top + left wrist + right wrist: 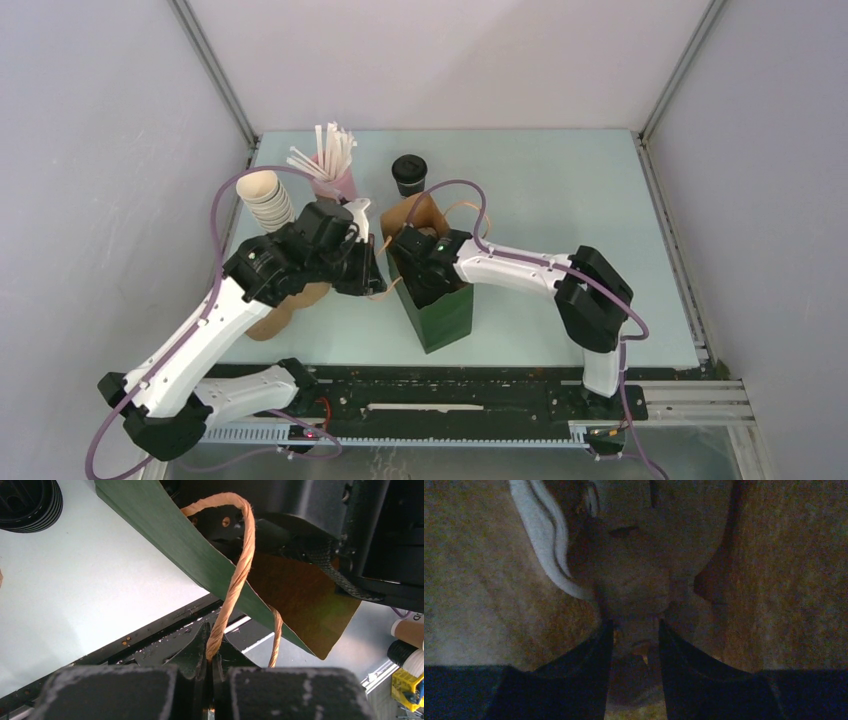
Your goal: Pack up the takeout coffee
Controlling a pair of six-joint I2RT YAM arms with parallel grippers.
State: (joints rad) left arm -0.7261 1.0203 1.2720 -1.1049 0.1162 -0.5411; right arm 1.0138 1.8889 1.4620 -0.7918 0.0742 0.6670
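Centrally, we see the bag upright on the table. Its twine handle is pinched tight in the left gripper. The right gripper sits inside the bag's mouth, fingers apart; in that dim wrist view we think nothing lies between them, though we cannot be sure. The coffee stands lidded and upright behind the bag, near it but not touching.

Pale table carries 1 green bag, 1 lidded cup, straw holder, upright cup stack.
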